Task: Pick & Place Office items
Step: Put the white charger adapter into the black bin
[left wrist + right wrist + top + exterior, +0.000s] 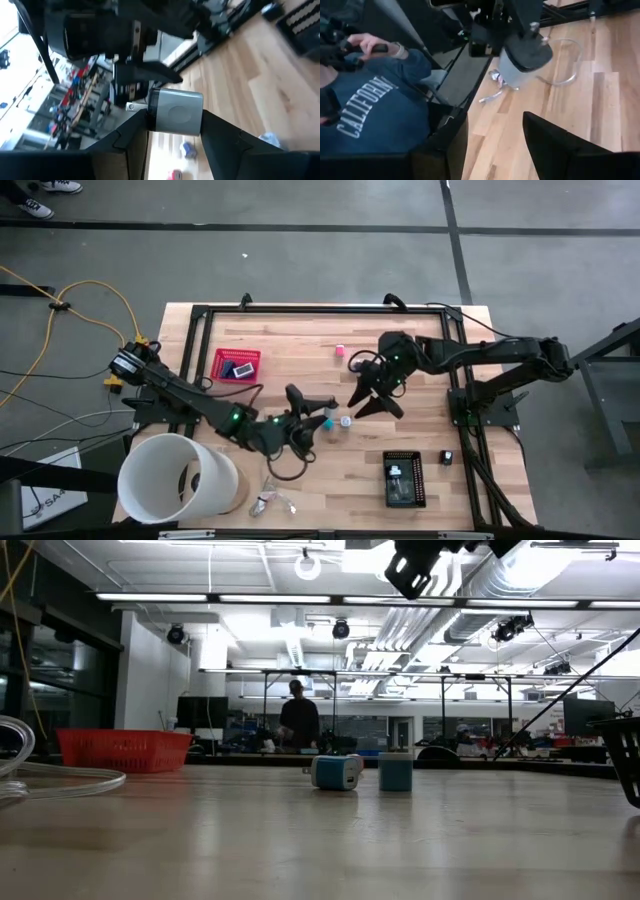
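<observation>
Centrally, left pincer (175, 131) clamped on smooth rounded silver block (176, 112); right pincer (492, 135) apart above wood-grain table (300, 350).

A big white tub (178, 478) sits at the wooden bench's (300, 345) near-left corner, with a clear wire loop (272, 502) just beside it. A red basket (237, 365) and a black tray (404, 479) rest on the bench, well apart. A person in a blue sweatshirt (367, 107) sits beside the bench.
</observation>
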{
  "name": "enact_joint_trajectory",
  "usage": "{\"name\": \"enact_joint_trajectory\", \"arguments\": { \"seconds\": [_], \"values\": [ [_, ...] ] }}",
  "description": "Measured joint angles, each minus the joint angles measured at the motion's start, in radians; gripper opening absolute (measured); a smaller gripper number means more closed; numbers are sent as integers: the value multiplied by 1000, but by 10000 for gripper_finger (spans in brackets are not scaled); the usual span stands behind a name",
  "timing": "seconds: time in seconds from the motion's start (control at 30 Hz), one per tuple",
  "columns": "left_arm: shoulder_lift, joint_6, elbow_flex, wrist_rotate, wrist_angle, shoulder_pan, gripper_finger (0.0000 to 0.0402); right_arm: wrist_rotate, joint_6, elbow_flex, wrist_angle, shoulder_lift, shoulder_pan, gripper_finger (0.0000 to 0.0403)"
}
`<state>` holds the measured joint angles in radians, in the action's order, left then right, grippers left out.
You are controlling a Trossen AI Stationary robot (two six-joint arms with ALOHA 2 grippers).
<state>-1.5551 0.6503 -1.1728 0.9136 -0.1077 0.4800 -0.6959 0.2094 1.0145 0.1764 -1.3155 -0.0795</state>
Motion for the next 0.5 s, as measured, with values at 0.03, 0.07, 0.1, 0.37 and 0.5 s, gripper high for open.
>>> {"name": "enact_joint_trajectory", "arguments": {
  "seconds": [0.03,0.07,0.1,0.37,0.5],
  "values": [
    [0,16,0,-11,-19,5,158,-2,-8,0,2,0,0,176],
    [0,35,0,-18,-39,12,158,-3,-20,0,6,0,0,176],
    [0,55,0,-27,-61,18,158,-2,-32,0,11,0,-1,176],
    [0,147,0,-129,-170,33,158,33,-110,0,9,0,-1,176],
    [-1,148,0,-134,-170,23,158,11,-105,0,-22,0,5,176]
  ]
}}
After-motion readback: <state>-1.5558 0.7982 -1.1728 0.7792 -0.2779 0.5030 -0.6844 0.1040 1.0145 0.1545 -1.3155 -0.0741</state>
